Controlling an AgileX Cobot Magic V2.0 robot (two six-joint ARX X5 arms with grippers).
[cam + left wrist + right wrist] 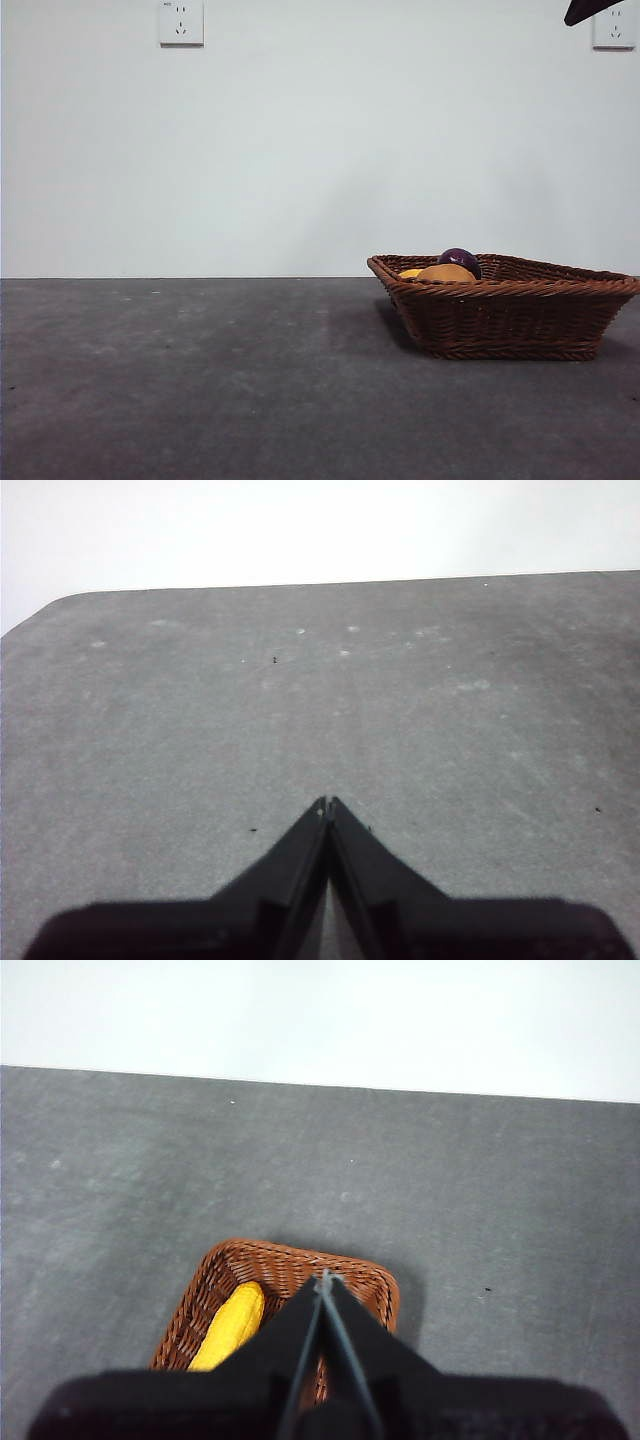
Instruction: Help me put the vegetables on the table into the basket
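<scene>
**Three vegetables in the wicker basket, both claws closed and empty**

Dark grey table (200, 380) fills the foreground of the front view, matte and mottled, running back to a white wall (320, 150). On the right side of that surface stands the basket (510, 320), a wide, shallow, reddish-brown wicker one with sloping sides and a braided rim.

Over its rim three pieces show, bunched at the left end: the rounded glossy purple eggplant (461, 261) at the back, the tan-orange potato (446, 273) in front of it and touching it, and a sliver of the small yellow vegetable (410, 272) just left of the potato. From above, the right wrist view shows only the yellow vegetable (232, 1324) lying along one side of the basket (290, 1265); the rest of the inside is hidden behind the arm's own jaws.

The right gripper (324, 1278) hangs above the basket, its two black jaws pressed together tip to tip with nothing between them. A dark tip at the top right corner of the front view is an arm (590, 9) held high above the table.

The left gripper (327, 803) hangs over a bare stretch of table (200, 700), well apart from the basket, its jaws likewise closed on nothing.

Two white wall sockets (181, 22) sit high on the wall.
</scene>
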